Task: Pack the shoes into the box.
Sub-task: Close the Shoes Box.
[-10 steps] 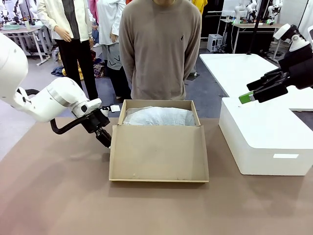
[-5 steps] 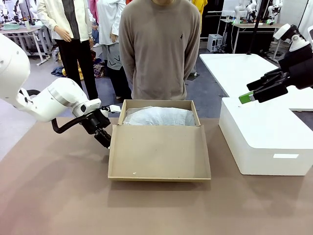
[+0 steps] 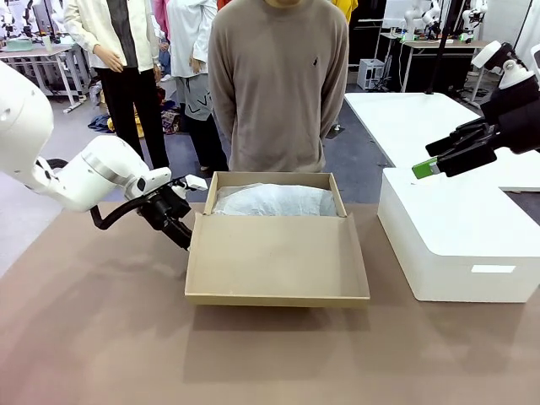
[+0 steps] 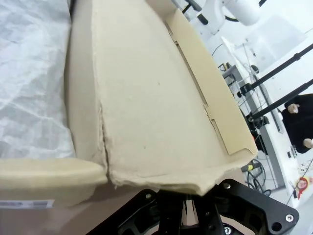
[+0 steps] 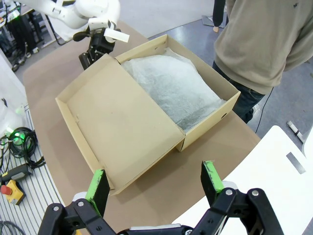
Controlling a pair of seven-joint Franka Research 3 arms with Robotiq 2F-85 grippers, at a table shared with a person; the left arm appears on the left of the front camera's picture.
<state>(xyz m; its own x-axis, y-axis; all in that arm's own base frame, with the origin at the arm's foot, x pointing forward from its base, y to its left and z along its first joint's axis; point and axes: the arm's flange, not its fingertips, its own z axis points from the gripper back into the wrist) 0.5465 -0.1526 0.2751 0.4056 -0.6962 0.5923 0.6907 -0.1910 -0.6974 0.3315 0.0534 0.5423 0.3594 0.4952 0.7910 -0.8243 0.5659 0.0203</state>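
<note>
While the tan cardboard shoebox [image 3: 274, 221] sits mid-table in front of the person in the beige sweater [image 3: 278, 84], its big flap lid [image 3: 277, 260] folds out toward the robot and lifts slightly off the brown table [image 3: 93, 337]. White tissue paper [image 3: 274, 201] mounds up inside the tray, and whatever lies beneath it is hidden, so I can't tell you where the shoes are. Over on the flap's left edge, the left gripper [image 3: 180, 233] is tucked right against the cardboard, jaws pinched together; from the left wrist camera the flap's ragged edge [image 4: 166, 178] lies directly over the black fingers, but whether they truly clamp it I cannot make out. Up high on the other side, the right gripper [image 3: 432, 165] hovers above the white block-shaped box [image 3: 456, 240], well apart from the shoebox, green pads [image 5: 99, 188] spread wide with nothing between them. Its own camera looks down on the open shoebox [image 5: 146, 112] and the left arm [image 5: 73, 12] beyond.
</note>
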